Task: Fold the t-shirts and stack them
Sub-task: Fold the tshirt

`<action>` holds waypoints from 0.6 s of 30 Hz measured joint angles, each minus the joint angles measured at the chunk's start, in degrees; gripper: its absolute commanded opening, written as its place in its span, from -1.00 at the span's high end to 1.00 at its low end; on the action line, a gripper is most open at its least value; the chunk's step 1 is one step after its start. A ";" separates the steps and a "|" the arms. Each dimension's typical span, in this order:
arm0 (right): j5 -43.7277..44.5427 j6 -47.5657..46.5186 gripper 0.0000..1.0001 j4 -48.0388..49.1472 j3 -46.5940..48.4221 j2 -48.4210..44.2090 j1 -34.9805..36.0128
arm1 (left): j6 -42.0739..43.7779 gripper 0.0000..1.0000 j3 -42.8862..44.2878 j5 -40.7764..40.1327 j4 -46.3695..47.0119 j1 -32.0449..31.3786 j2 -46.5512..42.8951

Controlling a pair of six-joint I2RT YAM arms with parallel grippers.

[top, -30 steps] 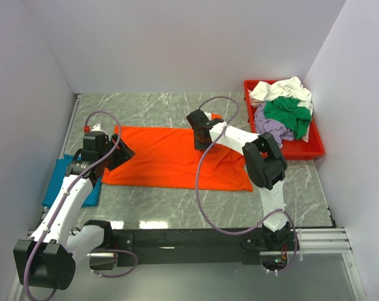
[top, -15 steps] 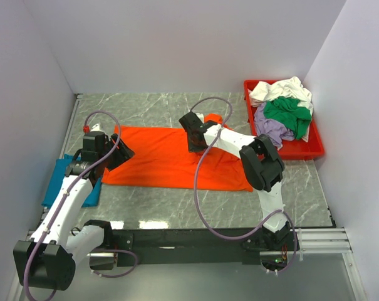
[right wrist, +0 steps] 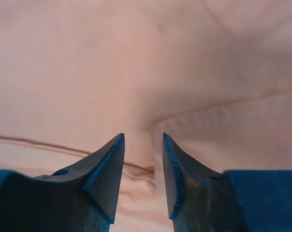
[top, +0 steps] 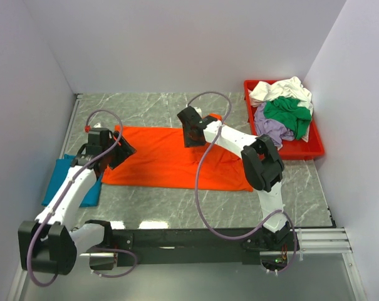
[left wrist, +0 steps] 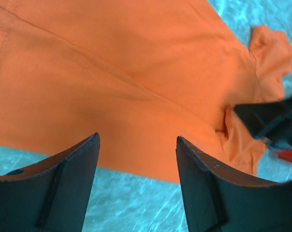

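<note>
Over orange t-shirt (top: 161, 164), left hand (top: 120, 152), right hand (top: 189, 137), jaws apart.

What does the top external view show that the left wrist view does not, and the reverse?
Only the top external view: the red tray holding white, green and lavender shirts, and the teal shirt at far left. Only the left wrist view: the left gripper open and empty, and a diagonal crease in the cloth. Both: the orange t-shirt lying flat on the marble table.
</note>
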 measured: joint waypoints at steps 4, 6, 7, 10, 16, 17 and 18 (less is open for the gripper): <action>-0.90 0.09 0.01 0.04 4.50 -0.26 -0.61 | -3.23 -0.37 3.28 -1.20 1.88 0.26 6.75; -1.05 0.35 0.01 0.00 4.85 -1.09 -1.36 | -4.33 -0.35 6.19 -1.46 2.16 0.70 10.93; -1.22 0.63 0.01 -0.24 4.85 -1.57 -1.88 | -4.74 -0.34 8.20 -1.73 2.19 0.94 13.42; -2.89 1.99 0.01 0.35 3.39 -3.85 -4.39 | -5.03 -0.32 14.56 -3.78 2.38 1.40 20.50; -6.38 5.57 0.01 6.45 -6.16 -10.40 -11.67 | -8.09 -0.09 19.78 -5.11 8.50 6.49 30.62; -6.86 6.12 0.01 7.32 -7.28 -10.91 -12.70 | -9.01 -0.07 20.00 -5.88 9.11 7.98 32.17; -7.52 6.51 0.01 8.39 -8.57 -11.50 -13.49 | -9.49 -0.06 21.11 -7.08 8.61 9.35 34.25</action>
